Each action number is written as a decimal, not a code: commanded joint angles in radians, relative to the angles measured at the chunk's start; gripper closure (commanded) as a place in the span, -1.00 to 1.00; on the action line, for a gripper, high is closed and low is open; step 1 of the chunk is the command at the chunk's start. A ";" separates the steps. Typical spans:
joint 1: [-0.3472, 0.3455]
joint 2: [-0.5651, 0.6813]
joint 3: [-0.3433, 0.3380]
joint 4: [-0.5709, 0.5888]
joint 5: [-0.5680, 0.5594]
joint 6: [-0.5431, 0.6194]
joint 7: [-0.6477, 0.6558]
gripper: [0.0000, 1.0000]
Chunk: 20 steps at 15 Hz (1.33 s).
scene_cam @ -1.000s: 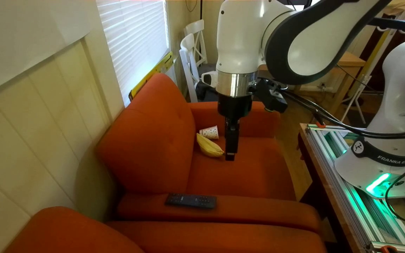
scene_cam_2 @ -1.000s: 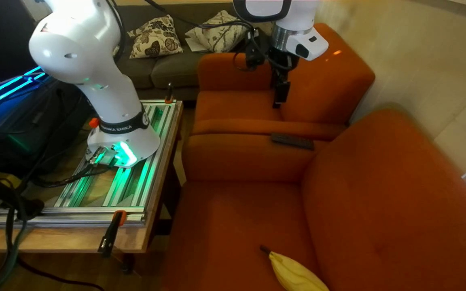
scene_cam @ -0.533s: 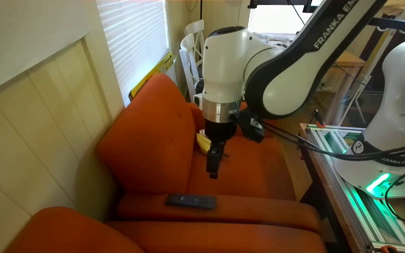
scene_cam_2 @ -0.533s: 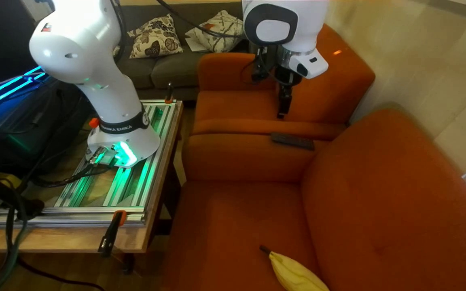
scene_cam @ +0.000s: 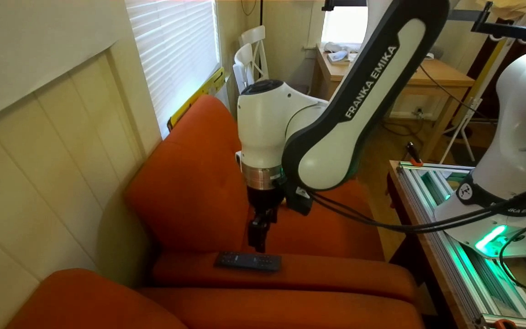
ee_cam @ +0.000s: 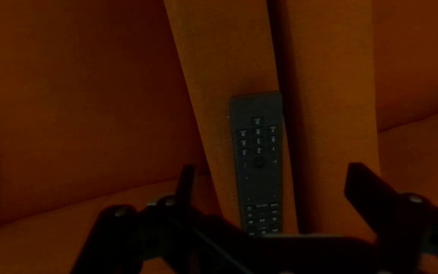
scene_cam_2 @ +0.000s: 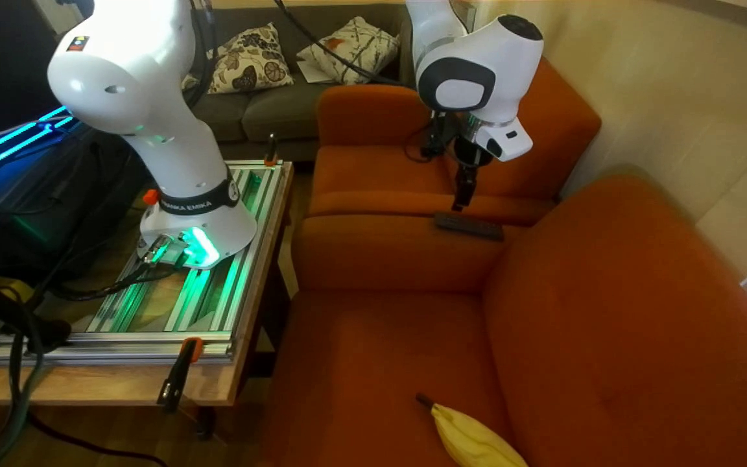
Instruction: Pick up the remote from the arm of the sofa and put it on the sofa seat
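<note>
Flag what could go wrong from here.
The slim black rectangular remote sits on the orange-red padded fabric arm right beside a dark gap; a nudge might drop it in.
It lies flat, so the open black gripper may press fabric and slip.
In the wrist view, one finger overlaps the neighbouring orange-red arm and could snag.

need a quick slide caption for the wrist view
The open pincer frames a black remote lying face-up along the orange sofa arm.
</note>
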 commanded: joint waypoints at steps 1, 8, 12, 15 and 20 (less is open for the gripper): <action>0.017 0.099 -0.005 0.087 -0.001 0.006 0.026 -1.00; 0.028 0.206 -0.009 0.170 0.006 0.009 0.044 -1.00; 0.047 0.253 -0.028 0.206 -0.005 0.006 0.068 -1.00; 0.052 0.289 -0.032 0.233 0.000 0.022 0.076 -1.00; 0.047 0.337 -0.025 0.264 0.011 0.083 0.068 -1.00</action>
